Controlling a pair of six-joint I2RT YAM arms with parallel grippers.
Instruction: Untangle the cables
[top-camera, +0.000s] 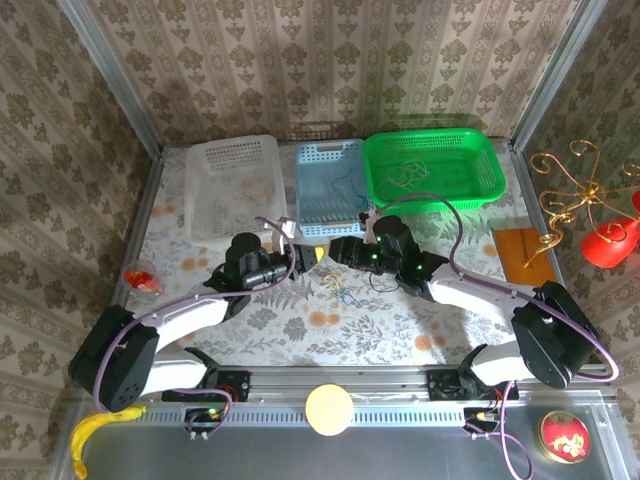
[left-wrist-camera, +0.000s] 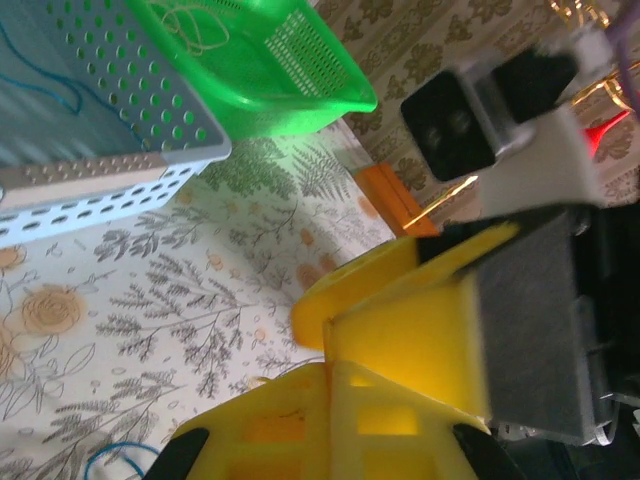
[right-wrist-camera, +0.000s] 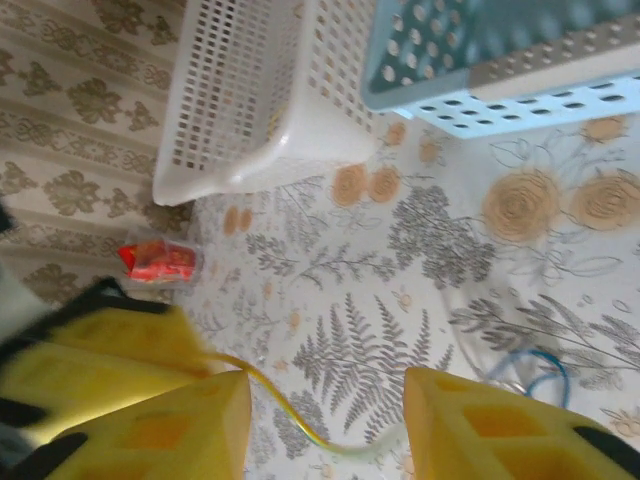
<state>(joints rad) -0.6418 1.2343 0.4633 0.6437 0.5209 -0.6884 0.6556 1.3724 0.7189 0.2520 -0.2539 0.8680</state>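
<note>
The left gripper (left-wrist-camera: 330, 425) is pinched closed on a yellow cable (right-wrist-camera: 268, 392) that sags across the gap between the wide-apart fingers of the right gripper (right-wrist-camera: 328, 400), while a blue cable (right-wrist-camera: 530, 368) lies on the table (right-wrist-camera: 400, 300) just beside one of those fingers

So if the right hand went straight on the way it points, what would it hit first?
The right hand would probably meet the thin yellow cable strung across its open gap; depth is unclear.
</note>
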